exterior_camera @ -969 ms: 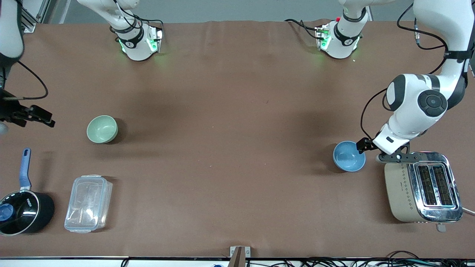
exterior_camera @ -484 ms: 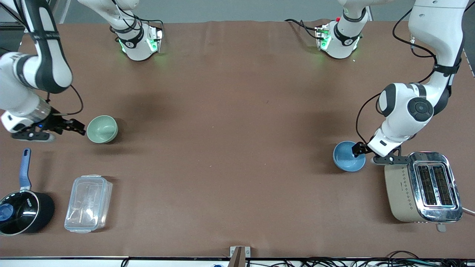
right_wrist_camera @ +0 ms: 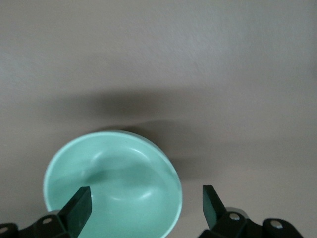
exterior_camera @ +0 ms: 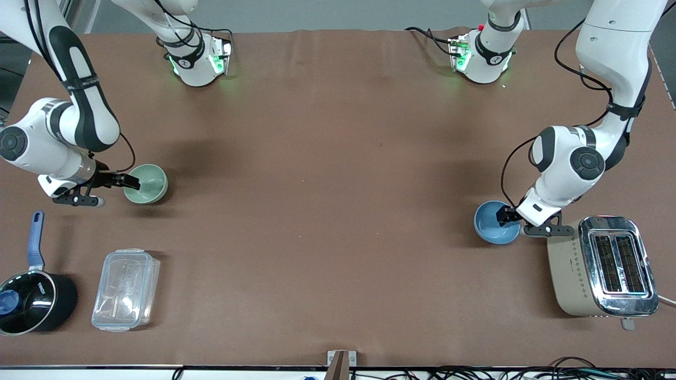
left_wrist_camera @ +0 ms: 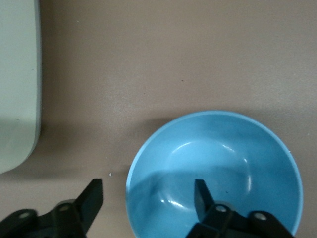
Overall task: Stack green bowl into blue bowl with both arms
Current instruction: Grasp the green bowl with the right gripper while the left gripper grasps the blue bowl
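Note:
The pale mint-green bowl (exterior_camera: pixel 149 183) stands upright on the brown table toward the right arm's end. My right gripper (exterior_camera: pixel 132 183) is open and astride its rim; in the right wrist view the right gripper (right_wrist_camera: pixel 146 203) has one finger over the green bowl's (right_wrist_camera: pixel 114 178) inside and one outside it. The sky-blue bowl (exterior_camera: pixel 491 224) stands toward the left arm's end. My left gripper (exterior_camera: pixel 505 216) is open astride its rim; the left wrist view shows the left gripper (left_wrist_camera: pixel 147 194) with one finger inside the blue bowl (left_wrist_camera: pixel 223 158) and one outside.
A beige and chrome toaster (exterior_camera: pixel 602 266) stands close beside the blue bowl, and its side shows in the left wrist view (left_wrist_camera: pixel 17 84). A black pot with a blue handle (exterior_camera: pixel 31 301) and a clear plastic container (exterior_camera: pixel 125 289) lie nearer the front camera than the green bowl.
My right arm has swung in from the table's end and brought its gripper over the green bowl's rim. My left gripper has moved slightly farther over the blue bowl's rim.

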You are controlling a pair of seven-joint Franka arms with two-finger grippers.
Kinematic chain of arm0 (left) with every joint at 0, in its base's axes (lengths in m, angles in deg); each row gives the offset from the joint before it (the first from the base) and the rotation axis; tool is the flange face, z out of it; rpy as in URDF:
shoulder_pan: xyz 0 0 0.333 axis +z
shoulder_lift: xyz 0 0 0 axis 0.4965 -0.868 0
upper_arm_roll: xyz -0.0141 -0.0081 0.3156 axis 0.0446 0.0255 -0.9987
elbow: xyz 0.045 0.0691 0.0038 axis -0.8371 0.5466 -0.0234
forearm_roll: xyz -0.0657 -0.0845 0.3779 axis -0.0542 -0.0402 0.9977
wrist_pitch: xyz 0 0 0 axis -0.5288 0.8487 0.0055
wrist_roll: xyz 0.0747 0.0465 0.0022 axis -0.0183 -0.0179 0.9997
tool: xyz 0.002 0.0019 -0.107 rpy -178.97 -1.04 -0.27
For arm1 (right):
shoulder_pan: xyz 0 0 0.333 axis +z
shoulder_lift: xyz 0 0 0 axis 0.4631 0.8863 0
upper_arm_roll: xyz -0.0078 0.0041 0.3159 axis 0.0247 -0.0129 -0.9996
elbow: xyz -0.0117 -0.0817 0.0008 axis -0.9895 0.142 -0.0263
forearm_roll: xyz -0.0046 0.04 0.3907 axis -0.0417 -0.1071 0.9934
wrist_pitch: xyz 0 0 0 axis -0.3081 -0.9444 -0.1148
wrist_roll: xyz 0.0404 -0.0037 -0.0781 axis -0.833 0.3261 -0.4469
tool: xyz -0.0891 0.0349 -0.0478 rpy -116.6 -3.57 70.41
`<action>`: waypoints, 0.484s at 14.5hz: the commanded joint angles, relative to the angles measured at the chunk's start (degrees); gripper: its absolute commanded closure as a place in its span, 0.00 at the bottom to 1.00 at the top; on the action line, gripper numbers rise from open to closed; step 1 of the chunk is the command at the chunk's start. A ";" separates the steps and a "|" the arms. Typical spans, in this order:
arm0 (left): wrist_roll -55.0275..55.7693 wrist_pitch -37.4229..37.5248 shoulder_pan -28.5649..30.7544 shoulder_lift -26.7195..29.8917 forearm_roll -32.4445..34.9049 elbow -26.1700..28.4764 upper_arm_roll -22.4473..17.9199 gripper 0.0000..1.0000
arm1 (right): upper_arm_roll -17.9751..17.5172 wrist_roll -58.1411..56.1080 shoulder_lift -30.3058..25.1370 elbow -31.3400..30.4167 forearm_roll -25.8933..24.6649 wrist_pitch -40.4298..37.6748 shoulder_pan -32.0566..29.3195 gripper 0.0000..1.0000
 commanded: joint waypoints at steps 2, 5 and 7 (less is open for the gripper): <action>0.38 -1.25 0.30 -0.53 0.95 0.19 -0.12 0.32 | -0.90 -1.62 -0.13 -2.12 0.10 0.72 -2.55 0.03; 0.38 -1.25 0.21 -0.45 0.95 0.19 -0.12 0.53 | -0.99 -3.03 0.05 -4.83 0.19 5.00 -4.13 0.05; 0.38 -1.25 0.21 -0.45 0.95 0.19 -0.03 0.72 | -1.07 -3.03 0.05 -6.69 0.28 7.83 -4.31 0.08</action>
